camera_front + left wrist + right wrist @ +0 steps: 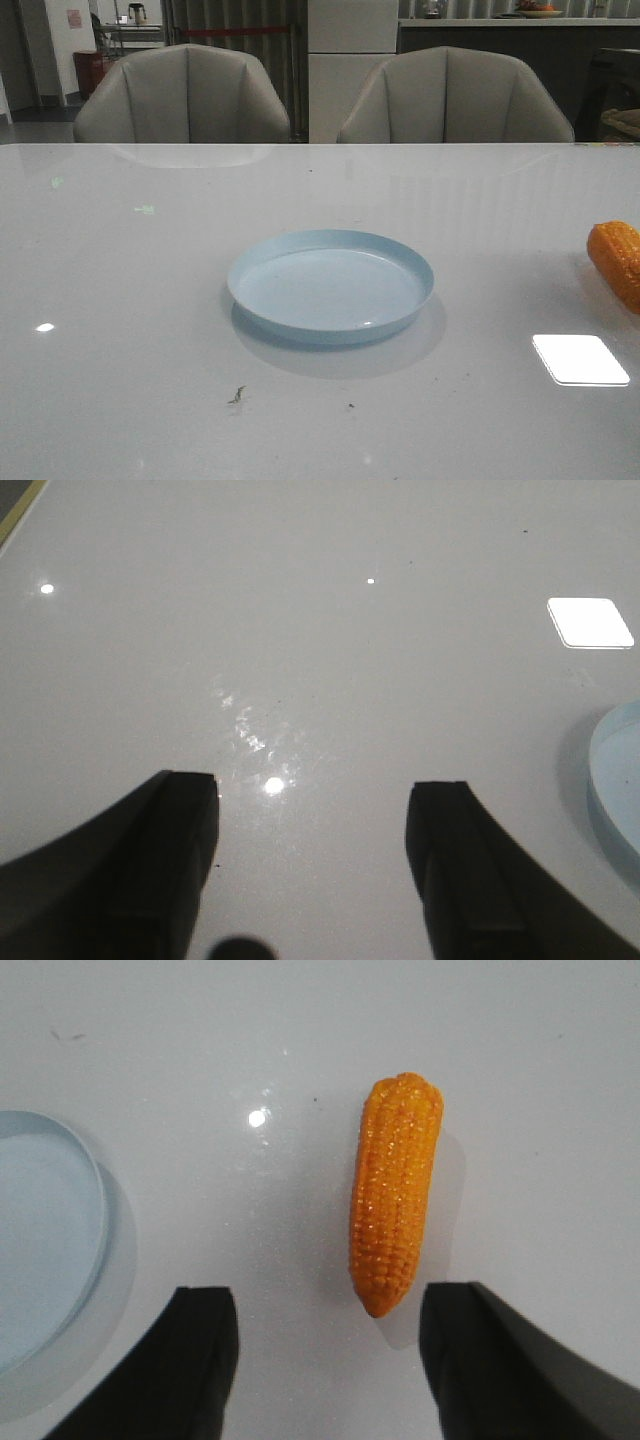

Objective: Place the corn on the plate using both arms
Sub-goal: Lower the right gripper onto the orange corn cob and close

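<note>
Right of the round pale-blue plate (330,285), the bumpy orange-yellow corn cob (395,1192) lies free; the spread right gripper (330,1360) should straddle its middle squarely. The left gripper (312,870) is spread, empty.

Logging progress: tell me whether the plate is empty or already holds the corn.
Empty. The plate shows only its bare pale-blue surface; the corn lies on the table apart from it, to its right.
</note>
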You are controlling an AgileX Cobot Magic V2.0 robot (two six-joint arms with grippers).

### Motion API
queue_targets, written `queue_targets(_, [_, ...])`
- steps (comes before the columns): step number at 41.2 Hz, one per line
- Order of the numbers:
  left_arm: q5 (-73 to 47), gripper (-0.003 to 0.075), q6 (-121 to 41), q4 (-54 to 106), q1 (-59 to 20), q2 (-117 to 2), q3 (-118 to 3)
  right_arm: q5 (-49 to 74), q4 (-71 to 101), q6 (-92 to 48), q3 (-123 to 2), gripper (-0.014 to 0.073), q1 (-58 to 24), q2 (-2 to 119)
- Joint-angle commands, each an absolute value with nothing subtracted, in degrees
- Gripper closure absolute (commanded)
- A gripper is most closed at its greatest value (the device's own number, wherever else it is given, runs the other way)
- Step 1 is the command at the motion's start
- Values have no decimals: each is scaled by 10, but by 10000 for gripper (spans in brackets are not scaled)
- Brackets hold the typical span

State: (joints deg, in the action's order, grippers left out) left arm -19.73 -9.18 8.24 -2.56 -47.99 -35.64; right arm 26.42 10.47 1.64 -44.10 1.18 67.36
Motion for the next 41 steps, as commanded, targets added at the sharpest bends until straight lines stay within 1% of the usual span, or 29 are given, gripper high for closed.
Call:
queue_targets(1, [-148, 250, -93, 90, -25, -470, -373, 223, 109, 18, -491, 88, 18, 722])
queue_targets(9, [-148, 250, -93, 91, -25, -470, -373, 223, 104, 18, -573, 88, 18, 838])
queue_targets(18, [-148, 250, -93, 91, -25, -470, -373, 233, 73, 18, -647, 88, 18, 933])
queue_targets(28, [-148, 250, -93, 91, -25, -470, -373, 234, 57, 20, -665, 89, 18, 997])
queue_targets(41, [-148, 250, -93, 91, -25, -470, -373, 233, 25, 20, -665, 89, 18, 1046])
